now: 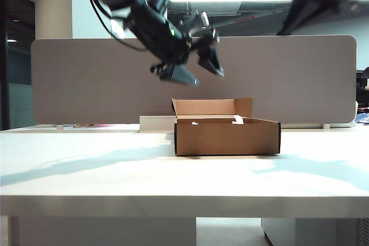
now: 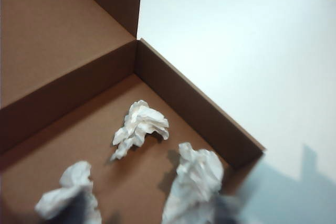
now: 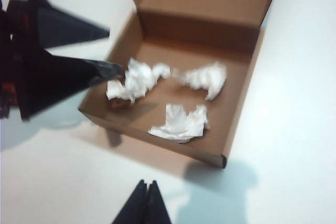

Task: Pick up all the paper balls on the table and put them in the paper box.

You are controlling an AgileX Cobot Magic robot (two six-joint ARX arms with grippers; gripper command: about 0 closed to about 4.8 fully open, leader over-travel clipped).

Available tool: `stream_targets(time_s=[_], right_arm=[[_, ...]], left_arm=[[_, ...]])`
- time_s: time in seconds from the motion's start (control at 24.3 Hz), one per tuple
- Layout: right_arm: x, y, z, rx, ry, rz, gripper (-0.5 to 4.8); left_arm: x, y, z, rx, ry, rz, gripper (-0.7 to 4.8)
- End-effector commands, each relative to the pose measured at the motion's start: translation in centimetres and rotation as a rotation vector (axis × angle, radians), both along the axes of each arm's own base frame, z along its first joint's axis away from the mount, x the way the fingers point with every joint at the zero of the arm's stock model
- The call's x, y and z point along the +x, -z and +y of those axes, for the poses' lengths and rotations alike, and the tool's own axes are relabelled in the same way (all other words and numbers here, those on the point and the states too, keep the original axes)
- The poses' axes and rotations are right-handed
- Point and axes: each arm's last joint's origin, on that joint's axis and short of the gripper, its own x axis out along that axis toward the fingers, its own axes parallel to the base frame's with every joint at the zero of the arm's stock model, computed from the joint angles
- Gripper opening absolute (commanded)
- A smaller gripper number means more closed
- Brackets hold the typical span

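- Exterior view: the left hand [image 1: 196, 72] hangs in the air above the left rear corner of the brown box [image 1: 227, 135], fingers spread and holding nothing. The box sits mid-tabletop [image 1: 86, 171] before a grey divider [image 1: 86, 79].
- Left wrist view: three paper balls lie on the box floor [image 2: 63, 129], one in the middle [image 2: 139, 127], two nearer the camera [image 2: 197, 177] [image 2: 71, 192].
- Right wrist view: the right hand [image 3: 147, 203] is closed with nothing in it, over bare tabletop just short of the box [image 3: 241, 77]. The left hand's [image 3: 113, 51] open fingers are above the box's side wall.
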Motion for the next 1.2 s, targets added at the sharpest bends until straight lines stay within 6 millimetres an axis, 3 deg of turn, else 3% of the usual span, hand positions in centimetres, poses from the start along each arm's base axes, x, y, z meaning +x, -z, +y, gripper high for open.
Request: stream_targets(time_s=[0.04, 0.12, 0.21, 0.37, 0.54, 0.87, 1.2], right_arm=[[-2.6, -0.2, -1.2, -0.003, 0.028, -0.035, -0.09], [-4.7, 0.2, -2.2, 0.009, 0.074, -0.067, -0.09], [-8.5, 1.5, -4.2, 0.062, 0.200, -0.142, -0.09], [-12.9, 3.3, -5.6, 0.070, 0.332, -0.234, -0.09], [-15.5, 4.6, -5.7, 0.065, 0.363, -0.279, -0.09], [-18.1, 7.4, -5.6, 0.117, 0.383, -0.308, -0.09], [-19.3, 10.6, -5.6, 0.125, 0.403, -0.371, -0.09]], left_arm=[[-1.0, -1.5, 0.6, 0.047, 0.027, -0.002, 0.05], [-1.7, -2.3, 1.0, 0.090, 0.051, -0.020, -0.06], [-2.5, -3.3, 1.5, 0.118, 0.064, -0.019, -0.06], [-3.4, -4.6, 2.0, 0.113, 0.067, -0.025, -0.06], [-3.9, -5.4, 2.3, 0.108, 0.075, -0.030, -0.06], [-6.0, -6.7, 3.5, 0.137, 0.099, -0.062, -0.06], [-10.4, -7.0, 6.0, 0.132, 0.080, -0.136, -0.06]])
